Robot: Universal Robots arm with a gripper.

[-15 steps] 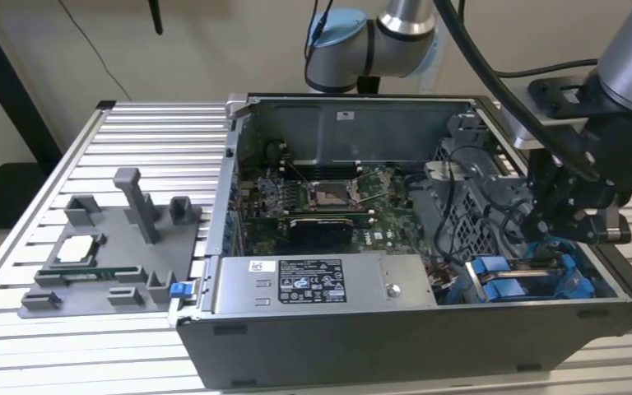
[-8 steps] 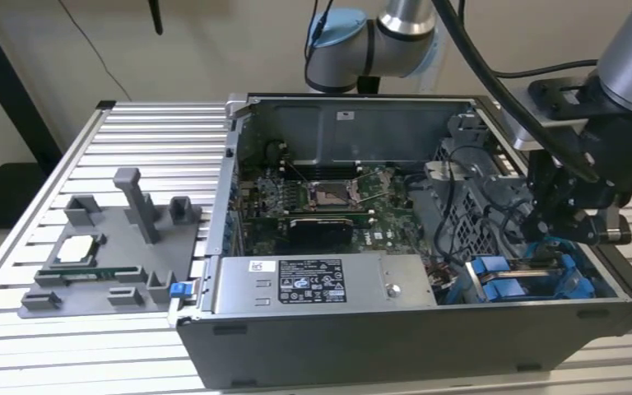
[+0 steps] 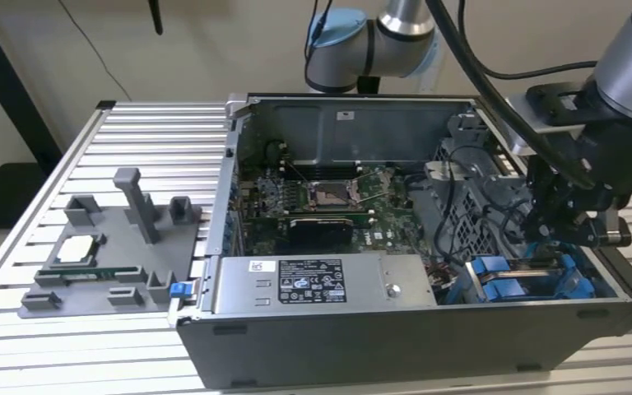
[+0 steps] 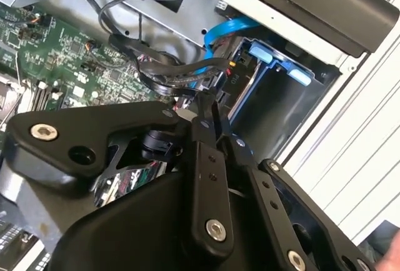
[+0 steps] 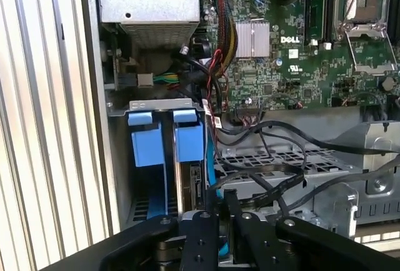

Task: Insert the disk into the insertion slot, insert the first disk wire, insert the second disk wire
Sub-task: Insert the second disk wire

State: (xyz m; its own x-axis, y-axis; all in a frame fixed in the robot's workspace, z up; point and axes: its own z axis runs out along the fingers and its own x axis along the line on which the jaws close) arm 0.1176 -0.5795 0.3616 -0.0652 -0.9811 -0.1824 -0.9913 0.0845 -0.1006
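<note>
Exterior view: end effector, fingers nearly closed on a black wire, above blue-framed disk.

- My gripper is showing matt black metal links, fastened with small bright steel screws, in both wrist views.
- I am seeing the disk wearing a smooth, bright blue plastic carrier with a soft sheen.
- The insertion slot is showing as dull grey sheet metal, smooth and unpainted.
- The cables beside me are looking like black rubbery sheathing, slightly glossy.
- The motherboard is showing a green lacquered surface with a ribbed, silvery metal heatsink.
- The power supply is appearing as pale brushed metal bearing a paper label.
- The table is looking like ribbed, satin aluminium.
</note>
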